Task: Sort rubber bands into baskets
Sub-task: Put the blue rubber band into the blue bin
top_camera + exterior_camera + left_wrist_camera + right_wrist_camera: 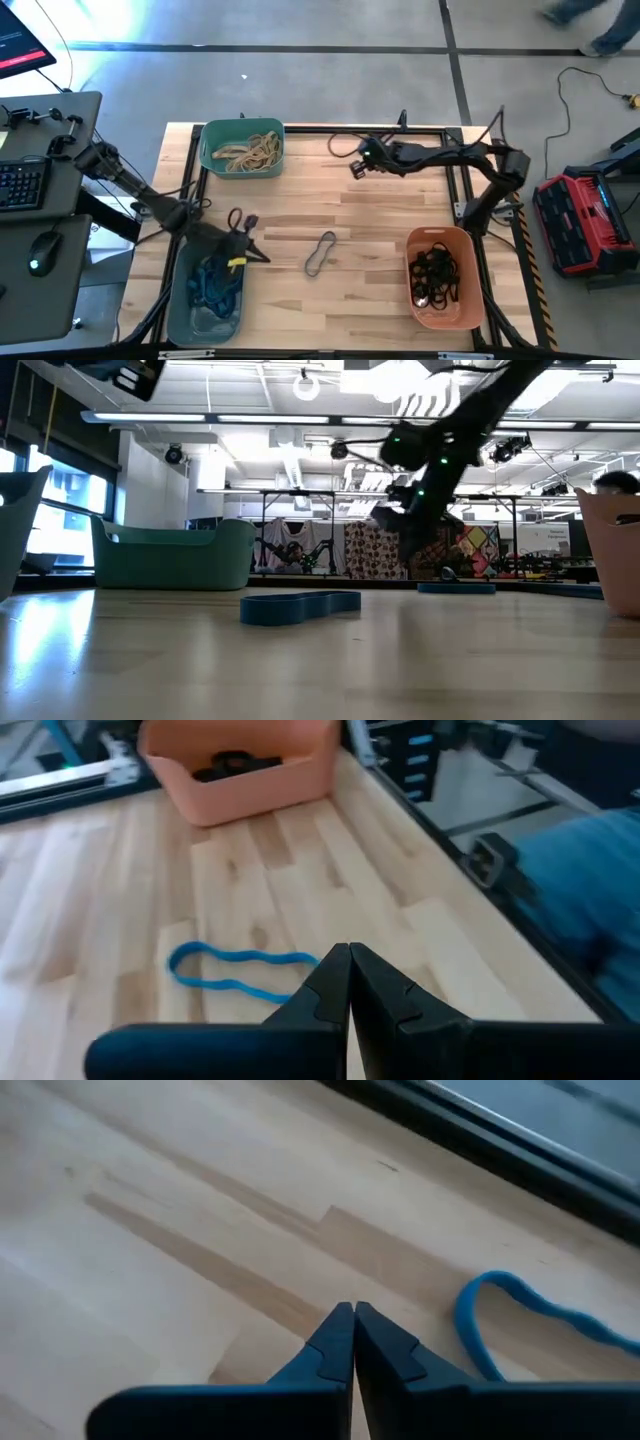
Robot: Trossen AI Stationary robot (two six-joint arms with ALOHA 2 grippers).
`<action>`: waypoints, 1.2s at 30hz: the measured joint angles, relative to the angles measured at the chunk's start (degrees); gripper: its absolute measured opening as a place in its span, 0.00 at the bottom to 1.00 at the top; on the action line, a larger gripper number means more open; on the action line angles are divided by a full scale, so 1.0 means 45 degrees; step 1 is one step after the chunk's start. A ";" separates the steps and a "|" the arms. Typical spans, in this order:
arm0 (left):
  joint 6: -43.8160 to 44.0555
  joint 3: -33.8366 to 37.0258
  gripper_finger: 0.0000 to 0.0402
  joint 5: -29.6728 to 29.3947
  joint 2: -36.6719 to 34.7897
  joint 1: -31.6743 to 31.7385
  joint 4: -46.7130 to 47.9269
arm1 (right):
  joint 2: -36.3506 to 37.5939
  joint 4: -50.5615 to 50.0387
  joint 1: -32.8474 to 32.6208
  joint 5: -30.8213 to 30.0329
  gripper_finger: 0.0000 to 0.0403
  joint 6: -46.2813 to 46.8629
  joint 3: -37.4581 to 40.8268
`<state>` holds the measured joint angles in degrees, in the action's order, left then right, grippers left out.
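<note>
One blue rubber band (320,253) lies flat on the wood near the table's middle; it also shows in the low view (300,606). My left gripper (262,256) hovers shut and empty to its left, by the grey-blue basket (205,295), which holds blue bands. In the left wrist view the rubber band (240,970) lies just beyond my shut left gripper (350,952). My right gripper (352,170) hangs shut and empty over the far middle of the table. Its wrist view shows my right gripper (353,1308) with one end of a second rubber band (500,1315) beside it.
The teal-green basket (242,148) with tan bands stands at the far left. The orange basket (440,275) with black bands stands at the near right. A black frame (470,190) rims the table. Bare wood lies around the two bands.
</note>
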<state>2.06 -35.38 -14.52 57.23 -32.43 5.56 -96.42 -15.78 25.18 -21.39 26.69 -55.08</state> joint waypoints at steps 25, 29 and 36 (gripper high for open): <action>-0.1607 -0.0005 0.00 0.3545 0.0031 0.3567 -0.2433 | -0.0129 0.1403 0.2371 0.1820 0.45 -0.1920 0.1682; -0.1560 -0.0005 0.00 0.3540 -0.0093 0.3567 -0.2478 | -0.0424 0.2019 0.2535 0.1871 0.39 -0.2260 0.1673; -0.1491 -0.0005 0.00 0.3306 -0.1110 0.3450 -0.2123 | -0.0433 0.2004 0.3080 0.2525 0.14 -0.2927 0.1673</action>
<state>-4.64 -35.40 0.35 52.24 -16.91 -4.00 -98.37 -6.77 39.04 -10.03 13.52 -47.55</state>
